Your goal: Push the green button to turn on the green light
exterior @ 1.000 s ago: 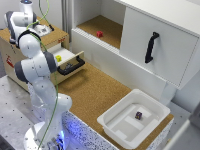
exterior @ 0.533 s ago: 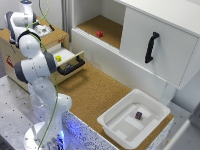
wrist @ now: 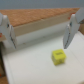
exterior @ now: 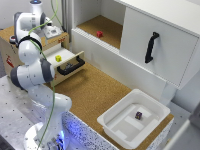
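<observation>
Exterior view is not giving you the green button: the top of the wooden box (exterior: 10, 47) at that view's left is blurred and partly covered by the arm (exterior: 31, 75), so you are not getting a green cap there, and I cannot tell you where it is sitting. The wrist view is not resolving it either.

In the wrist view you are looking at the gripper (wrist: 36, 46) standing released. Its two fingers (wrist: 69, 30) are spread wide apart and nothing is lying between them. Beyond the fingertips a yellow cube (wrist: 59, 56) is resting on the white floor of an open drawer (wrist: 30, 70), nearer one finger than the other and touching neither. A cork-topped ledge (wrist: 37, 17) is running behind the drawer.

In the exterior view the drawer is projecting from the wooden box with its black handle (exterior: 70, 67) facing the worktop (exterior: 95, 90), and the yellow cube is sitting inside it. The arm is rising from its base at the lower left and bending over the box.

Further out, a white bin (exterior: 117, 127) is standing on the worktop toward the exterior view's right, holding a small dark block (exterior: 138, 115). A white cabinet is running along the back, its door carrying a black handle (exterior: 151, 47), and a small red object (exterior: 99, 34) is lying on its open cork shelf.
</observation>
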Robot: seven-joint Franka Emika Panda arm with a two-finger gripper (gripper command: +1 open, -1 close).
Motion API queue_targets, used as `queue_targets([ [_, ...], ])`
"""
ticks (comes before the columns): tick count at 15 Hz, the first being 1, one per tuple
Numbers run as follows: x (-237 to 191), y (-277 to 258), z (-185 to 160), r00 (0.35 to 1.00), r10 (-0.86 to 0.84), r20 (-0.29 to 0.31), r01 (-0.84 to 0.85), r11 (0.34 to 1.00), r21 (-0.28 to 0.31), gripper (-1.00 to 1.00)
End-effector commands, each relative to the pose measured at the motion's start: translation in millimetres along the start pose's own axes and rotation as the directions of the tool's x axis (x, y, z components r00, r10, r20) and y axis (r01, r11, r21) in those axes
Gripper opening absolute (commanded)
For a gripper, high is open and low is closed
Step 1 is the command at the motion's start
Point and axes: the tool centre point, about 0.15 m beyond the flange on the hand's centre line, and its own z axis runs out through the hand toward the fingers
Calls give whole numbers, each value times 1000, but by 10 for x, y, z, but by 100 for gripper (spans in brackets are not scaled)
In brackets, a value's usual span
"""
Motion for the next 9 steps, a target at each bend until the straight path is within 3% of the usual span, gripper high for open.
queue_targets([
  [1, -516, 691, 224, 980, 195, -48, -195, 981, 12, 100],
  [9, -1208, 1208, 375, 888, 460, -17, -460, 888, 12, 100],
])
